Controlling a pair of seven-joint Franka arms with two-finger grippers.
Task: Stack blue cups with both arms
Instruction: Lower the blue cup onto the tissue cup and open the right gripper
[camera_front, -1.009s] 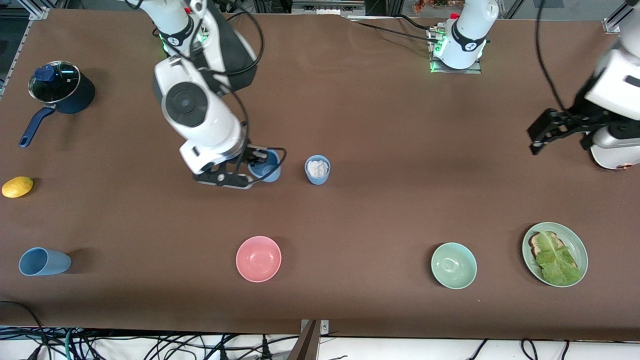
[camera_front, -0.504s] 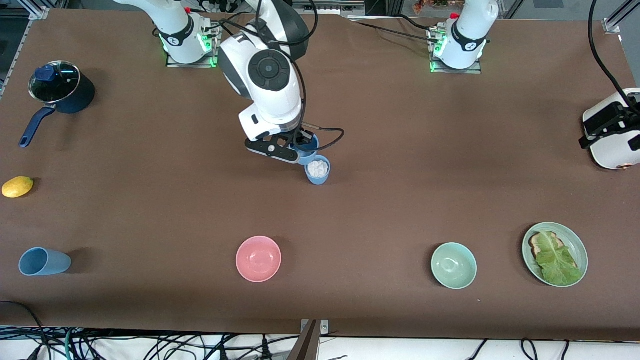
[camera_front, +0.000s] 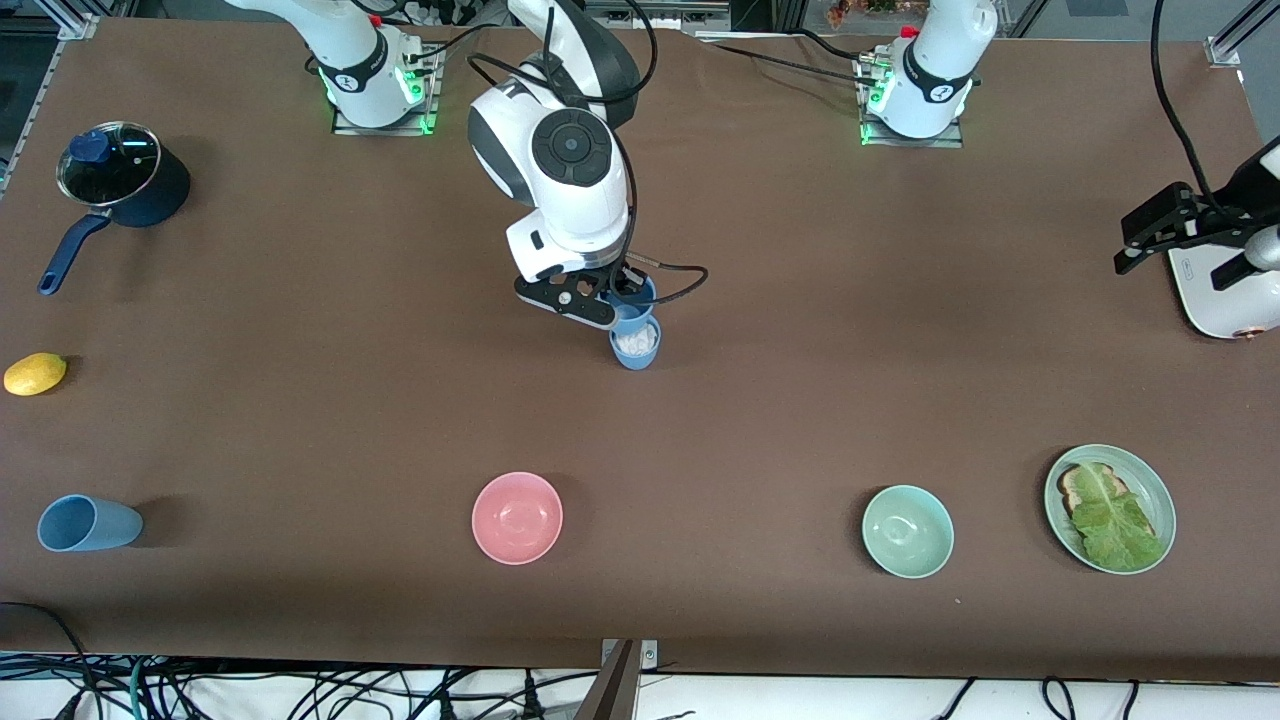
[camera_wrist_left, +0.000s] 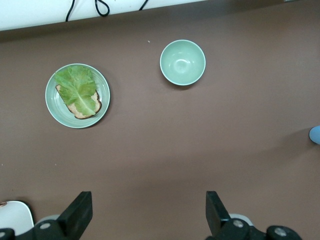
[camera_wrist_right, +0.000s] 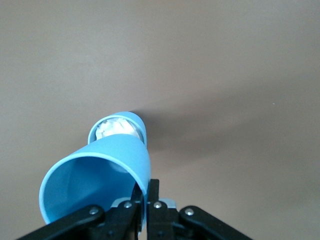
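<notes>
The right gripper (camera_front: 622, 300) is clamped on the rim of a small light-blue plastic cup (camera_front: 632, 297), held tilted over a second light-blue cup with white filling (camera_front: 635, 346) mid-table. The left gripper (camera_front: 1185, 238), fingers spread wide and empty, waits above the left arm's end of the brown table (camera_front: 800, 380).

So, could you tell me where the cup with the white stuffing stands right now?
The stuffed cup stands mid-table, directly under the blue cup held by the right gripper, farther from the front camera than the pink bowl.
</notes>
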